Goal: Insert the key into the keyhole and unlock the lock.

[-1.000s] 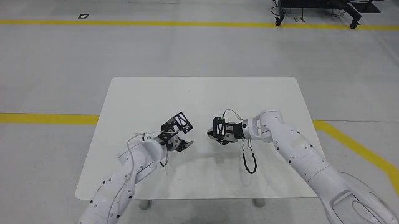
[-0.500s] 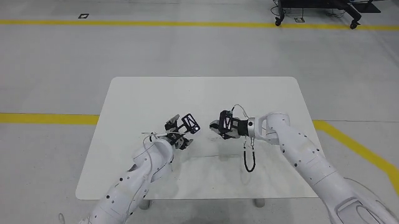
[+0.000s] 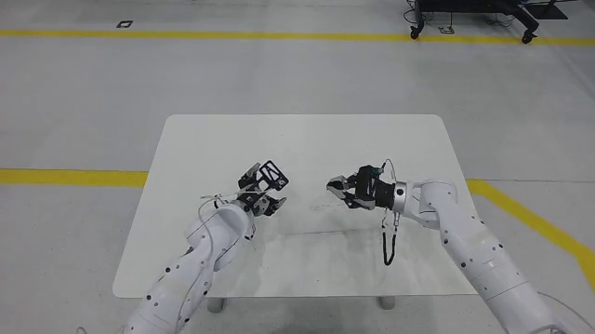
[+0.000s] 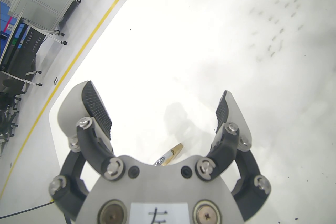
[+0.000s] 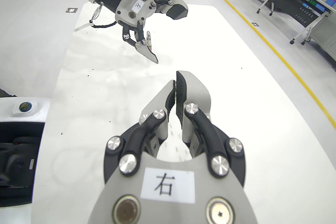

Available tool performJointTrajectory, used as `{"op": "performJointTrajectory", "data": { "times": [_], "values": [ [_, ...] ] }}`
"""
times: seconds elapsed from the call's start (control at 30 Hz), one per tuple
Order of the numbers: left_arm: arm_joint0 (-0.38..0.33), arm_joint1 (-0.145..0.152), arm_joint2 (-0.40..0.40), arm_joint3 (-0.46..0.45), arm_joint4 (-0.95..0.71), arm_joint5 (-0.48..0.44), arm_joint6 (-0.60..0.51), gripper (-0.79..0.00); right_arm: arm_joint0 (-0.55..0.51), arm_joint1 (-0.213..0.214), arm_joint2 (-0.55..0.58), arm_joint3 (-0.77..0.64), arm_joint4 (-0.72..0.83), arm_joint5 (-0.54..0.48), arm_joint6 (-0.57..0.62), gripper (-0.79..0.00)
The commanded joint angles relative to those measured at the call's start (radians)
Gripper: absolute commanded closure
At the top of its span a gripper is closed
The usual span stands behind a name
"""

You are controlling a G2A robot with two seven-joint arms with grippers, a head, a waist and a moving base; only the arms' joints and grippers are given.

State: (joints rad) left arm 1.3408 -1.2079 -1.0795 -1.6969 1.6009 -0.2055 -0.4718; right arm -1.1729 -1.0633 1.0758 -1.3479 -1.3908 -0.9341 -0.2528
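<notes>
**Grippers parted over the table, padlock by the left one.**
Left of the table (image 3: 307, 139) centre, the left gripper (image 4: 157, 93) hangs with jaws spread wide. The small brass padlock (image 4: 172, 153) sits just under its palm, ungripped, probably awaiting a regrasp. Right of centre, the right gripper (image 5: 176, 83) has its jaws pressed together, with nothing discernible between them. Half a second earlier the grippers stood closer; the right has since drawn away from centre.

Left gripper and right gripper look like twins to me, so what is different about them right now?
The left gripper has its fingers spread wide; the right gripper has its fingers pressed together. A brass piece, perhaps the lock, sits by the left gripper's base; no such piece sits by the right gripper. Shared: same build, ribbed black pads, both above the white table.
</notes>
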Motion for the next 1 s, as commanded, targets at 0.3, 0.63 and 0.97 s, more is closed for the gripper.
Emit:
{"op": "performJointTrajectory", "data": {
  "times": [0.3, 0.63, 0.97],
  "values": [
    [0.0, 0.038, -0.261, 0.318, -1.104, -0.71, 0.143, -0.785, 0.11, -0.027, -0.145, 0.187, 0.516, -0.078, -0.113, 0.0],
    [0.007, 0.032, -0.218, 0.352, -1.287, -0.792, 0.16, -0.785, 0.11, -0.027, -0.145, 0.187, 0.516, -0.078, -0.113, 0.0],
    [-0.06, 0.058, -0.131, 0.403, -1.954, -0.807, -0.253, -0.785, 0.16, -0.065, -0.317, 0.193, 0.951, -0.078, 0.01, 0.0]
  ]
}}
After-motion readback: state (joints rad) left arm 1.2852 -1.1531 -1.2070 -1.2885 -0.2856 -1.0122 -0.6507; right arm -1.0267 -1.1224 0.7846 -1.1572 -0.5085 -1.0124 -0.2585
